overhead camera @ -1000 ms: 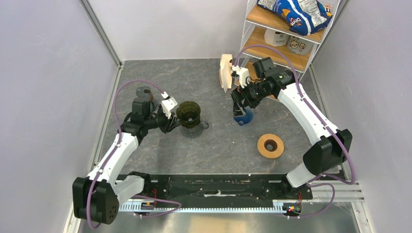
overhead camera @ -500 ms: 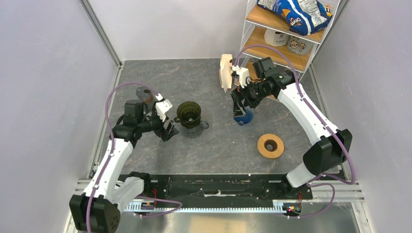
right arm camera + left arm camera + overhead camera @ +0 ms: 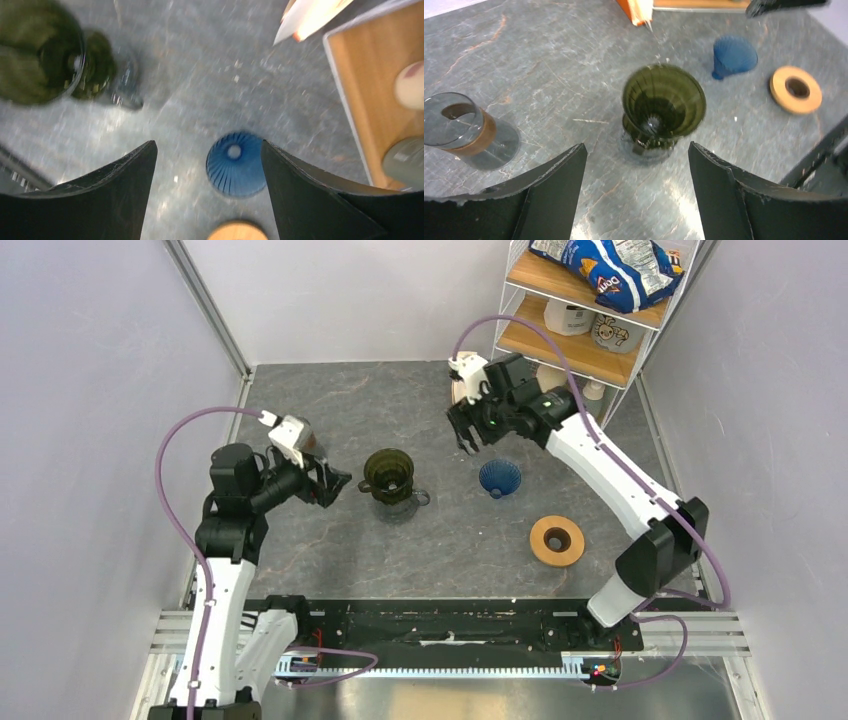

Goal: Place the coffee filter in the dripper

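Right pincer [image 3: 470,443] moving above blue cone [image 3: 499,478]; left pincer [image 3: 335,485] retreated.

Both arms aloft, left claw [image 3: 332,487] and right claw [image 3: 465,440] wide apart, empty, wrists tilted downward.

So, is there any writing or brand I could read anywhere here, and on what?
Blue snack bag on top of the shelf: a logo, too small to read surely.
White bottle one board lower: no legible label.
Dripper, blue cone, wooden ring: no text visible.
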Available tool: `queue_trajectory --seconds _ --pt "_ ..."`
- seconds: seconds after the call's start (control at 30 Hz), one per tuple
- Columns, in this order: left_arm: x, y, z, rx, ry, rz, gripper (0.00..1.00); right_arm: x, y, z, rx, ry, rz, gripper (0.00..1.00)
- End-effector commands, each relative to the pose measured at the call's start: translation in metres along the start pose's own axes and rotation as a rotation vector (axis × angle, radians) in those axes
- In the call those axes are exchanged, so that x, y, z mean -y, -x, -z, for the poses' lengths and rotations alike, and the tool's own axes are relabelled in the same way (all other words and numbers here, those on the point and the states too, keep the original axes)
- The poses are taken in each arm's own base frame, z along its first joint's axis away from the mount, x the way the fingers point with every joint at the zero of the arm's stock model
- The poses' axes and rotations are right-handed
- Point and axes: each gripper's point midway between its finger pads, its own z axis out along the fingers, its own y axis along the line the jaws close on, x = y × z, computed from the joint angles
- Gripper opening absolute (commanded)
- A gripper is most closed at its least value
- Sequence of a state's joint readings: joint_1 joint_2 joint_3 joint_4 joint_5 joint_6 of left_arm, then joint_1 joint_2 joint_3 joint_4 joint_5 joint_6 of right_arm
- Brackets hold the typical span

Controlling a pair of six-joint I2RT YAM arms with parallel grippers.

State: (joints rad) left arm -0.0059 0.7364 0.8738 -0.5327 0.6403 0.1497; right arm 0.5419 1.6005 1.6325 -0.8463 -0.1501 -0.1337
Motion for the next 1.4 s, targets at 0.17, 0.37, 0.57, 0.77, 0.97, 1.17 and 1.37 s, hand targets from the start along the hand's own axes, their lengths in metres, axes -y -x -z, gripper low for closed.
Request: queue_trajectory --seconds 0.17,0.37,0.57,0.77,0.97,1.17,1.37 --pt "-0.041 0.084 -0.020 0.232 0.143 0.190 0.81 0.068 0.110 -0.058 0.275 -0.446 -0.118 0.75" --pt "-0.053 0.093 -0.028 0.256 0.165 0.208 0.81 0.085 0.094 -0.107 0.215 -0.507 -0.160 0.70" --pt "-0.058 0.094 -0.031 0.263 0.179 0.223 0.81 0.106 0.061 -0.145 0.128 -0.545 -0.182 0.68" --pt "-0.058 0.093 -0.033 0.257 0.179 0.228 0.81 0.122 0.041 -0.171 0.081 -0.532 -0.212 0.64" --pt "-0.061 0.090 -0.036 0.250 0.181 0.231 0.81 0.119 0.030 -0.190 0.064 -0.492 -0.228 0.64" --pt "-0.061 0.088 -0.036 0.242 0.180 0.234 0.81 0.114 0.033 -0.198 0.066 -0.459 -0.238 0.71" --pt "-0.061 0.087 -0.037 0.238 0.179 0.235 0.81 0.121 0.031 -0.208 0.065 -0.481 -0.232 0.64"
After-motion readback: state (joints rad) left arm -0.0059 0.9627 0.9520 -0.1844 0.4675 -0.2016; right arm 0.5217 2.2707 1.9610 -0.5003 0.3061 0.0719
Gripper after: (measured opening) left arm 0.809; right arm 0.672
